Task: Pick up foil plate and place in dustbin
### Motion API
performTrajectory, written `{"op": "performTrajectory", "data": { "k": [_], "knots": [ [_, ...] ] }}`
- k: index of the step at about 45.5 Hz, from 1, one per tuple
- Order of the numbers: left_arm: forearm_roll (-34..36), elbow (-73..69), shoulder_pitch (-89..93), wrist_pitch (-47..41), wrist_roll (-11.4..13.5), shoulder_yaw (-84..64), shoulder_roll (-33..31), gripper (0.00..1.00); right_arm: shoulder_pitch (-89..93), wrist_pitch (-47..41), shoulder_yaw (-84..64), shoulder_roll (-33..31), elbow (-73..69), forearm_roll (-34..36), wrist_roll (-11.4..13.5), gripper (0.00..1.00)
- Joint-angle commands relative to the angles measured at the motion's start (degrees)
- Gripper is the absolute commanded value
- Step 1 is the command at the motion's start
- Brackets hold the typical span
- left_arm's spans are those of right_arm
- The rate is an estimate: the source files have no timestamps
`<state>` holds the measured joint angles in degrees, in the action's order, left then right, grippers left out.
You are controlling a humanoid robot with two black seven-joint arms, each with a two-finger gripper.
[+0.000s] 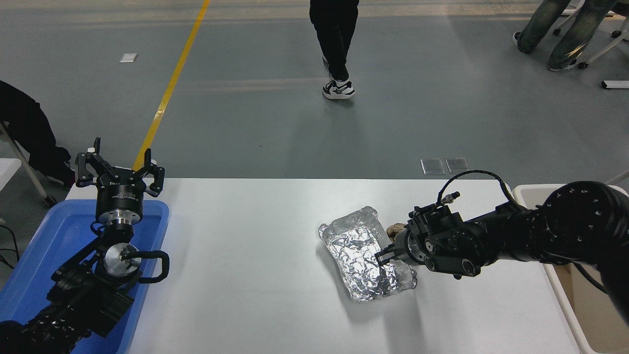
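The foil plate (pixel 361 255), shiny and crinkled, lies on the white table (pixel 245 275) right of centre, its long side running away from me. My right gripper (pixel 380 257) reaches in from the right and sits low at the plate's right rim, over its inner edge; how its jaws stand is hidden by the wrist. The dustbin (pixel 556 290) is a cream bin off the table's right end, partly covered by my right arm. My left gripper (pixel 119 167) is parked open at the far left, pointing away from me.
A small tan paper wad (pixel 394 229) lies just behind the right wrist, beside the plate's far right corner. A blue tub (pixel 29 255) sits under the left arm. A person's legs (pixel 336 49) walk on the floor beyond; others are at the top right and left edge.
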<state>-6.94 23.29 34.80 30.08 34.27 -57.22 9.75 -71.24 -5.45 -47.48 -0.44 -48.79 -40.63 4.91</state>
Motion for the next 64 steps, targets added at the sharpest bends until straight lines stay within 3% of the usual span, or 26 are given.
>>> {"op": "performTrajectory", "data": {
  "k": [1,17,23,30,39,49,64],
  "knots": [
    [0.00,0.00,0.00,-0.02,0.00,0.00,0.00,0.99,-0.13,-0.09,0.02,0.44,0.10,0.11,0.01,0.02],
    [0.09,0.00,0.00,-0.02,0.00,0.00,0.00,0.99,-9.08,-1.84,-2.62,-2.28,-6.66,4.24,0.01,0.00],
    [0.09,0.00,0.00,-0.02,0.00,0.00,0.00,0.99,-17.25,-3.95,-2.97,-6.68,-14.92,10.74,0.27,0.00],
    [0.09,0.00,0.00,-0.02,0.00,0.00,0.00,0.99,-29.02,-7.64,-5.51,-14.06,-24.76,13.65,0.27,0.00],
    [0.00,0.00,0.00,-0.02,0.00,0.00,0.00,0.99,-49.76,-17.83,-5.96,-24.08,-35.23,22.61,0.18,0.00],
    [-0.09,0.00,0.00,-0.02,0.00,0.00,0.00,0.99,-67.70,-29.00,-7.27,-26.46,-35.41,27.45,0.10,0.00],
    [-0.09,0.00,0.00,-0.02,0.09,0.00,0.00,0.99,-71.58,-30.67,-12.28,-26.28,-35.50,27.01,0.18,0.00]
  ]
}}
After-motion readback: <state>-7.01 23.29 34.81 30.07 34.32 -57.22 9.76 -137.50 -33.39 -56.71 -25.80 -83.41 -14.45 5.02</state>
